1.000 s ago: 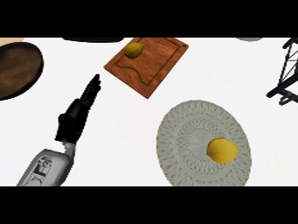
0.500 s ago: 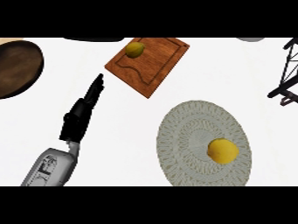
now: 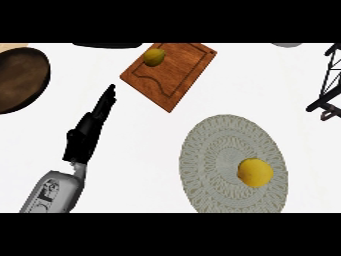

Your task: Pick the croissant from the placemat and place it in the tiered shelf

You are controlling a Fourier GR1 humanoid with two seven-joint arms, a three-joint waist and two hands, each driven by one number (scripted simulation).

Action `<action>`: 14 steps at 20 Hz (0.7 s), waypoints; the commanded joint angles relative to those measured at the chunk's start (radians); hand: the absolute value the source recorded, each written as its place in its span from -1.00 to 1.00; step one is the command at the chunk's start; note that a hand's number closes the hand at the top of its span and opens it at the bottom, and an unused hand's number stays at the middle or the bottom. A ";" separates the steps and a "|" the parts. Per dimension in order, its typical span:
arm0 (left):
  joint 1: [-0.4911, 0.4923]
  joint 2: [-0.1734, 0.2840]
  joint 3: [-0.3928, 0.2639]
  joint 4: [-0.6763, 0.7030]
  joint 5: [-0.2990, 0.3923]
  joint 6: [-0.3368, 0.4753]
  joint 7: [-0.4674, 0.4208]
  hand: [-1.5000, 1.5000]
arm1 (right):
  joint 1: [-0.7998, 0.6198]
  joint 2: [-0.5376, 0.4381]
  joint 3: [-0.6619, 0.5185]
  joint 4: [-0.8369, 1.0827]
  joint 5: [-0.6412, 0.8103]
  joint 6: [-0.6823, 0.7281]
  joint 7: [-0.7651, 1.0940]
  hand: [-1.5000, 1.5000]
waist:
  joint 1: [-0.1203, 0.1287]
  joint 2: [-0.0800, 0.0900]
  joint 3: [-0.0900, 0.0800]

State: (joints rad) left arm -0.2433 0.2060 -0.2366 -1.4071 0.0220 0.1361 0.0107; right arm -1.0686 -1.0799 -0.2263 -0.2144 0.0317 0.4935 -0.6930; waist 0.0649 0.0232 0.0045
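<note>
We see our left hand [image 3: 88,129] coming in from the lower left on its grey forearm [image 3: 53,192], fingers stretched straight out and pointing up and to the right across the white counter [image 3: 143,150]. It is released and holds nothing; the fingertips hang over bare counter, just short of the lower left corner of a wooden cutting board [image 3: 171,73]. Our right hand does not show in this view.

Left of the hand, at the counter's upper left edge, sits a dark brown round bowl [image 3: 10,80], well apart from the fingers. The cutting board lies tilted at the top centre, and a small yellow-green fruit [image 3: 154,56] rests on its upper left part.

Further out to the right and lower down lies the round grey woven placemat [image 3: 217,150]. On its right half, below the middle, sits the yellow rounded item [image 3: 254,172] that stands for the croissant; it rests on the mat, well apart from our hand. At the far right edge we see the black frame of the tiered shelf [image 3: 339,80], only partly in view, and well apart from the placemat. At the very top edge a dark object [image 3: 106,45] and a grey one [image 3: 285,44] show only as slivers, too little to tell what they are
</note>
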 commanded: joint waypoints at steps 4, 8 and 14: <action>0.005 0.037 0.026 -0.044 0.026 -0.037 0.027 0.00 | -0.053 -0.079 -0.068 0.057 -0.072 0.212 0.053 -1.00 | 0.007 0.002 0.002; 0.011 0.006 0.005 -0.023 -0.007 -0.005 -0.007 0.00 | -0.133 -0.101 -0.168 0.138 -0.173 0.205 0.239 -1.00 | 0.009 0.005 0.002; 0.000 -0.004 0.005 -0.017 -0.004 -0.008 -0.010 0.00 | -0.147 -0.198 -0.202 0.175 -0.201 0.159 0.387 -1.00 | 0.019 0.021 0.005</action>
State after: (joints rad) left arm -0.2360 0.2074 -0.2283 -1.4171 0.0219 0.1257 0.0030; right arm -1.2056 -1.2316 -0.4047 -0.0670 -0.1487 0.6509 -0.3651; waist 0.0734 0.0347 0.0070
